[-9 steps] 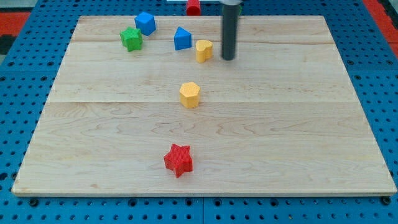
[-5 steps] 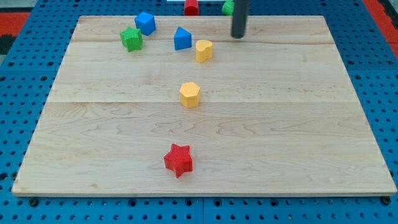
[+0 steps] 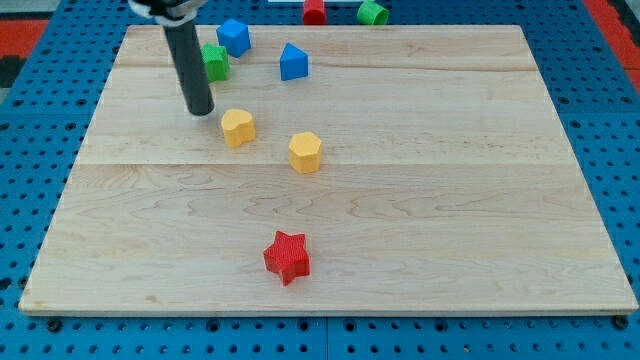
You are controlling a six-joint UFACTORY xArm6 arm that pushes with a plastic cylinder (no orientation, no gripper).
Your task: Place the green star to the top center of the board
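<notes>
The green star (image 3: 214,62) lies near the board's top left, partly hidden behind my rod. My tip (image 3: 200,109) rests on the board just below and slightly left of the star. A blue block (image 3: 233,37) sits right above the star, and a blue block with a pointed top (image 3: 293,62) lies to its right. A yellow heart-like block (image 3: 238,128) lies just right of my tip. A yellow hexagon (image 3: 306,152) sits near the board's middle.
A red star (image 3: 287,257) lies toward the view's bottom centre. A red block (image 3: 314,11) and a green block (image 3: 372,12) sit off the wooden board (image 3: 480,200) beyond its top edge. Blue pegboard surrounds the board.
My rod has moved from the top centre right to the top left, beside the green star. The yellow heart-like block now lies lower and further left than before.
</notes>
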